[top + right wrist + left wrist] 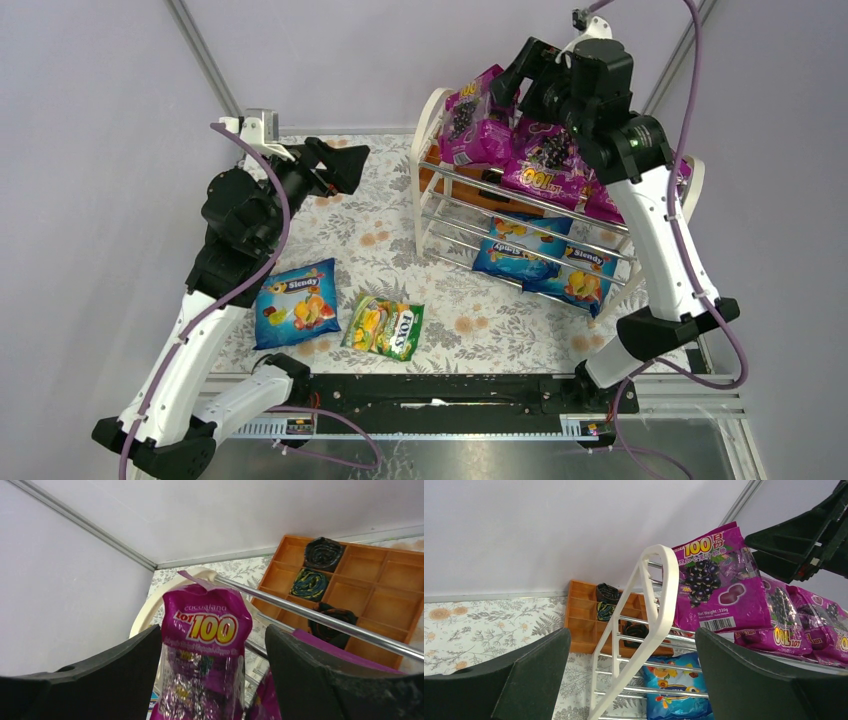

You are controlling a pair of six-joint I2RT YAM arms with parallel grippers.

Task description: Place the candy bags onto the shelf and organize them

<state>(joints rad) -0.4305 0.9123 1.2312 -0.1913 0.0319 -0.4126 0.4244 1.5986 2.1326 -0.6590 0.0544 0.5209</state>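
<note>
we see the shelf (422, 190) with purple candy bags (545, 165) on its top tier and two blue bags (522, 245) lower down. another blue bag (295, 303) and a green-yellow bag (385, 327) lie on the surface (450, 320). the orange tray (584, 615) behind holds dark rolls (324, 552). right jaws gape around one upright purple bag (205, 630); left jaws wide, empty.

A magenta candy bag (206, 630) (a yellow "100" on its face) stands upright between the spread dark fingers (320, 680) of the right gripper (212, 645), with a gap at its right side. Behind it a chrome shelf rod (325, 621) slants across an orange compartment tray (395, 575) holding dark bundles (324, 553).
</note>
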